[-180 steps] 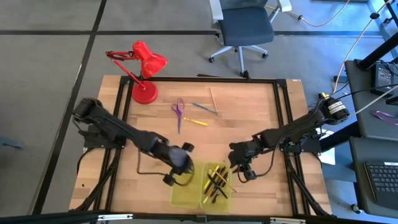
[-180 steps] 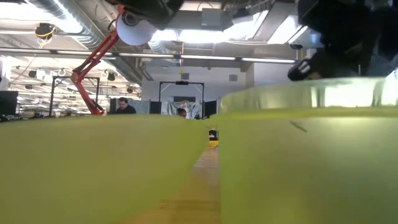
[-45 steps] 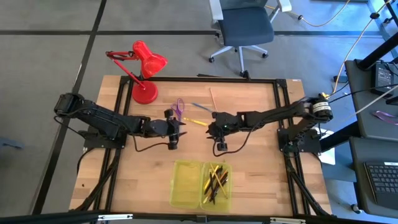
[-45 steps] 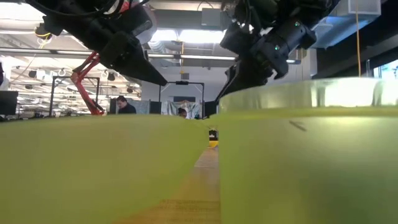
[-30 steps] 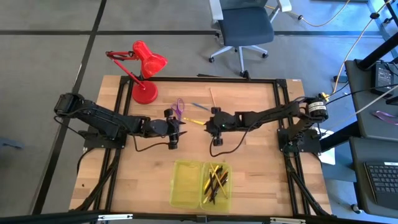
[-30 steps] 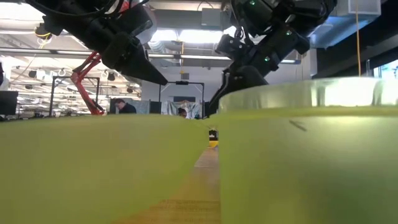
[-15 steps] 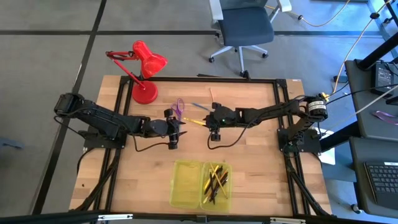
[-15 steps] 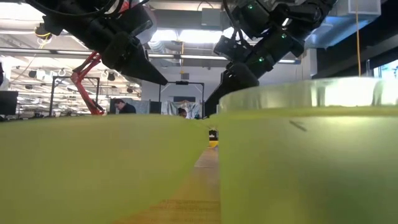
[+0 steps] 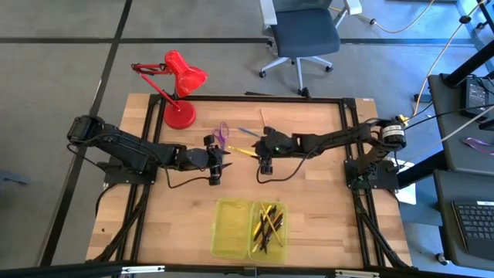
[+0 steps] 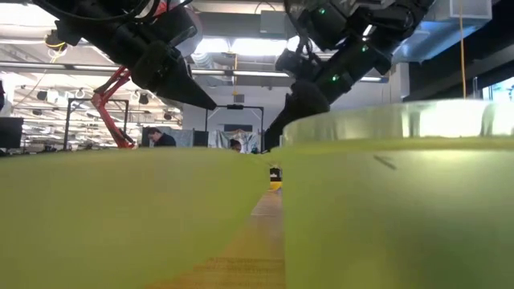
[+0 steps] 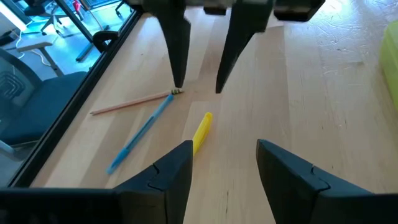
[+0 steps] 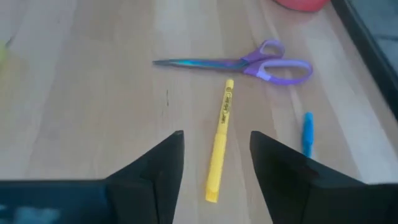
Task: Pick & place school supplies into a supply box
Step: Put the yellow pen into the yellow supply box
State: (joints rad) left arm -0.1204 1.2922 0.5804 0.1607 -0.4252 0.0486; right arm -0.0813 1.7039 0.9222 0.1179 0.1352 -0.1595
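**Yellow pen lines up between the right fingers: light, slick, take it mid-barrel**

- Right gripper (image 12: 214, 168): fingers parted to a middling gap, holding nothing. You are low over the table (image 9: 324, 201).
- Closest to that gripper: the yellow pen (image 12: 220, 140), flat on the wood, its near end lying in line with the gap between your fingers and its far end pointing away toward the scissors. Expect it to be light, stiff and smooth-barrelled, so it will likely roll or squirt out if you pinch near either tip. Judge the best hold as the middle of the barrel, fingers across it, so it hangs level.
- Just beyond the pen's far end: the purple-handled scissors (image 12: 249, 64), lying closed and crosswise. Thin and flat to the wood; the handle loops look the easier purchase, the blades slippery.
- Off to one side of the pen: a blue pen (image 12: 307, 133), only partly seen from your wrist.
- Left gripper (image 11: 221, 177): facing yours from the other side of the same pen, fingers also parted and empty. From there a tan pencil (image 11: 127, 104) shows beside the blue one.
- Farthest from both grippers: the supply box (image 9: 249, 229), open at the table's near edge, well apart, several pens already in its right half. The left half looks bare.
- Watch for the two grippers crowding one pen.
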